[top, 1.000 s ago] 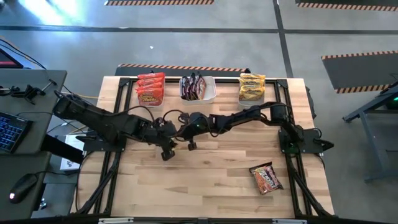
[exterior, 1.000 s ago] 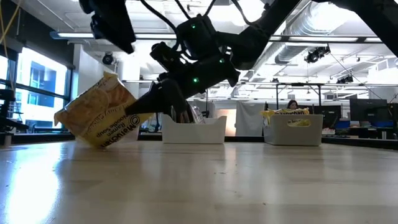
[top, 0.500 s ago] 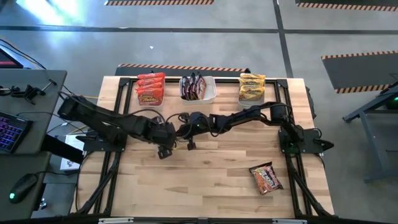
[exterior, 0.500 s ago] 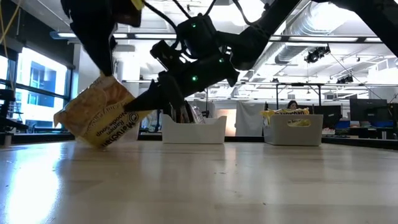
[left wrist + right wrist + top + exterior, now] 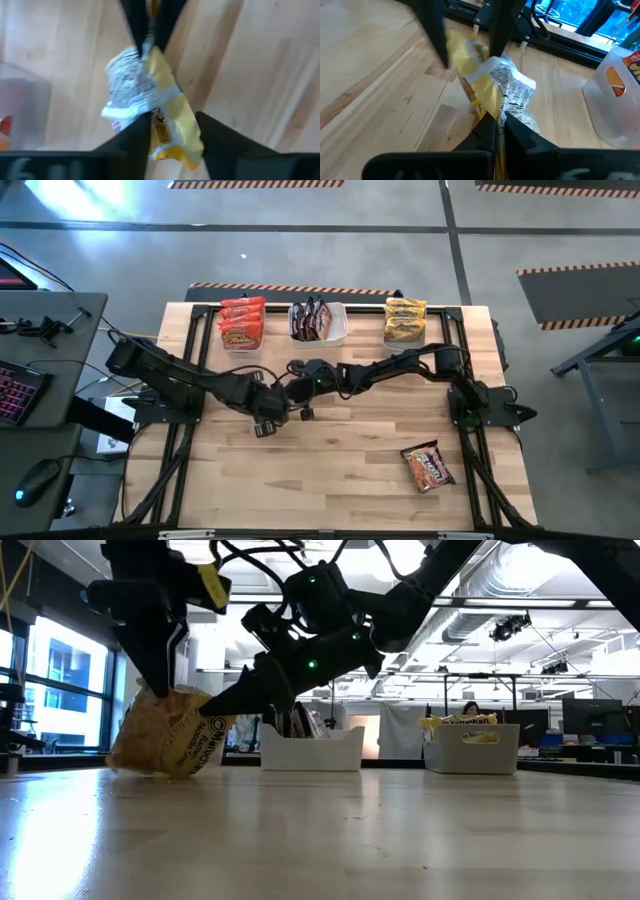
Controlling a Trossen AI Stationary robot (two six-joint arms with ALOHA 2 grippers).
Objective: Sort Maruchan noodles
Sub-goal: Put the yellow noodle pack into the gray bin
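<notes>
Three tubs filled: a red-orange stack (image 5: 241,323), dark maroon packets (image 5: 311,319) and a yellow stack (image 5: 405,319) sit in a row of clear tubs along the far edge of the worktop (image 5: 350,470).
Left to sort: two packets by my count, a yellow packet (image 5: 165,732) held between the arms mid-worktop, and a dark orange packet (image 5: 428,466) lying flat and alone near the right front, well apart from both arms.
Progress: judged well along, most packets already binned by colour.
Right gripper (image 5: 498,119): fingers pinched shut on one edge of the yellow packet, holding it tilted with its lower corner at the worktop.
Left gripper (image 5: 172,131): fingers parted and straddling the other end of the same packet; in the left wrist view the plastic sits between them, and whether they have clamped yet I cannot tell.
Packet against fingers: it spans the gap between the two grippers, crinkled, label side toward the low camera.
Step in hand: looks like a hand-over from right to left.
Likely destination: the yellow tub, at the far right.
</notes>
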